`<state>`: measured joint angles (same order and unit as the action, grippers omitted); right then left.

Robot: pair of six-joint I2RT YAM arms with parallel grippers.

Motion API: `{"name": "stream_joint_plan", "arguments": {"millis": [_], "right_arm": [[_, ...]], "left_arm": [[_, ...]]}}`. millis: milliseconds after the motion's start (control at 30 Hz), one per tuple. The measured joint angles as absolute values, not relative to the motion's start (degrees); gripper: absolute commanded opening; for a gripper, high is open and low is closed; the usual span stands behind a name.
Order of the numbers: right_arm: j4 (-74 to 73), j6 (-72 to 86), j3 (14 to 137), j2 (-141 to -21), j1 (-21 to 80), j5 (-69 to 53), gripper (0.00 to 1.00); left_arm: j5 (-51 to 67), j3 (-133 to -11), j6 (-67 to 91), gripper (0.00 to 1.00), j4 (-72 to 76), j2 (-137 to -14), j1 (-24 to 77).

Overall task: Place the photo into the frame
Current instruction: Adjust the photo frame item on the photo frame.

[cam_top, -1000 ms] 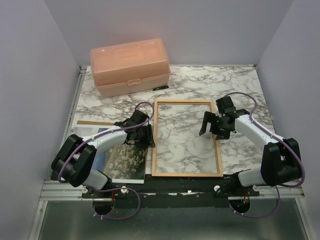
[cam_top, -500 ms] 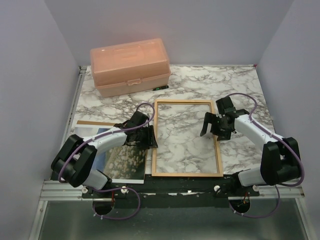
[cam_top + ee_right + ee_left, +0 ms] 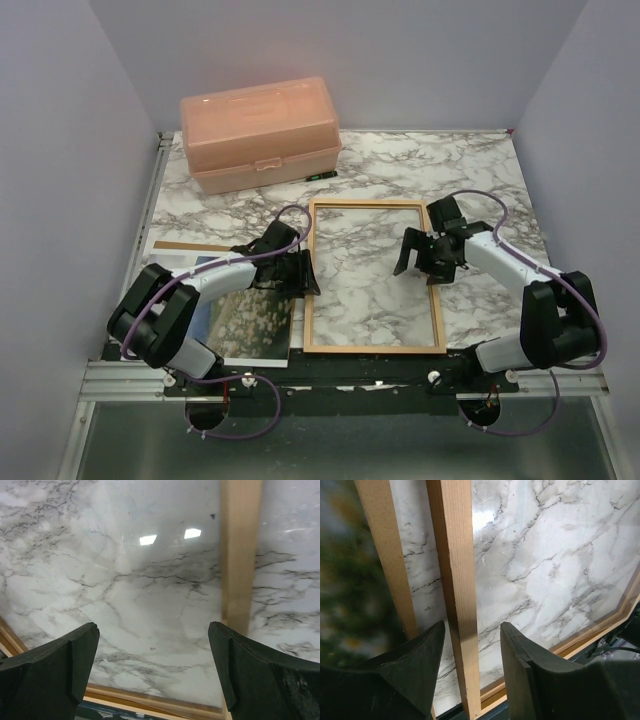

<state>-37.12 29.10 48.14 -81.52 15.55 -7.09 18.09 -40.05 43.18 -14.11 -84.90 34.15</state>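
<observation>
The frame (image 3: 374, 349), thin orange-brown wood, lies flat mid-table with marble showing through it. My left gripper (image 3: 303, 272) is at its left rail. In the left wrist view that rail (image 3: 456, 580) runs between the open fingers (image 3: 417, 662) of the left gripper (image 3: 472, 627), with a gap on each side. The photo (image 3: 250, 322), a meadow print, lies face up at the near left, partly under my left arm, and shows as a blur (image 3: 345, 605). My right gripper (image 3: 420, 258) hangs open over the frame's right part. Beneath the right gripper (image 3: 152, 630) is marble, with the right rail (image 3: 240, 555) beside its right finger.
A brown backing board (image 3: 185, 245) lies under the photo, and its edge (image 3: 385, 555) runs parallel to the frame's left rail. A pink plastic box (image 3: 260, 130) stands at the back left. Grey walls close in on both sides.
My left gripper has opened wider and shifted slightly right, so it now straddles the frame's left rail. The right gripper has moved a little left, further over the frame. The frame and the photo have not moved.
</observation>
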Motion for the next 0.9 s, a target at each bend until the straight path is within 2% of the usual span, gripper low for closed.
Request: {"name": "stream_joint_plan", "arguments": {"millis": [433,900], "right_arm": [[-32.62,32.14,45.56,-83.13,17.21,-14.61,1.00],[-34.06,32.62,49.01,-77.54,17.21,-10.37,1.00]], "left_arm": [[19.14,-40.40,43.33,0.51,-13.39,-85.67,34.15],[19.16,-40.45,43.33,0.51,-13.43,-85.56,34.15]]}}
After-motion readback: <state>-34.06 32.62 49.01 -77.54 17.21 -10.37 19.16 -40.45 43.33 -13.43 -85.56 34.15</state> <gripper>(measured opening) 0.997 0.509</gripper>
